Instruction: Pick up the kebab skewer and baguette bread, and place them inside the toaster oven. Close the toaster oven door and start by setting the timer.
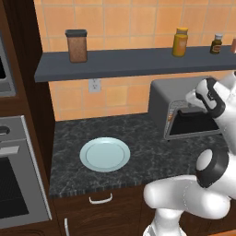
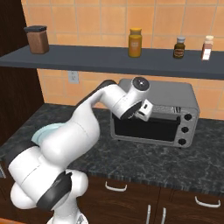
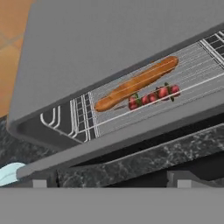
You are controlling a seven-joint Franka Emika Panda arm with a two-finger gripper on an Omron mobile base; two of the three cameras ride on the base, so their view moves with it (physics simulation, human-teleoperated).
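Straight ahead of the gripper, the toaster oven (image 3: 109,48) mouth stands slightly open, but the baguette bread (image 3: 138,83) and kebab skewer (image 3: 153,97) lie across its wire rack (image 3: 78,116), and the nearly shut toaster oven door (image 3: 144,159) spans beneath.

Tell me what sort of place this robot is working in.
A rendered home kitchen, most likely: a dark stone counter carries a grey toaster oven, a built-in wall oven stands at the left, and a shelf of jars hangs on an orange tiled wall.
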